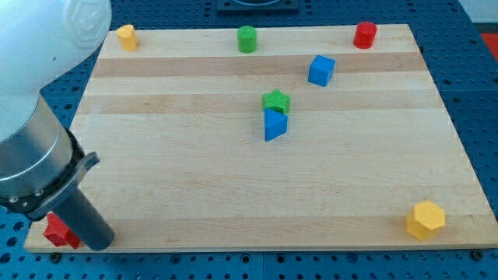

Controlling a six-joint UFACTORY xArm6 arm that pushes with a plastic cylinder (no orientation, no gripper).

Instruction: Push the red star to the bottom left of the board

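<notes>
Camera view: red star (57, 231) at the board's (233, 202) bottom-left corner, half hidden by the rod. My tip (98, 243) touches its 4 o'clock side. No gripper fitted.

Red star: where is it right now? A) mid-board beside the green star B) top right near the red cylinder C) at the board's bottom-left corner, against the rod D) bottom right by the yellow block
C. The red star sits at the bottom-left corner of the board, partly hidden behind the rod, with my tip right against it on the view's right side.
</notes>
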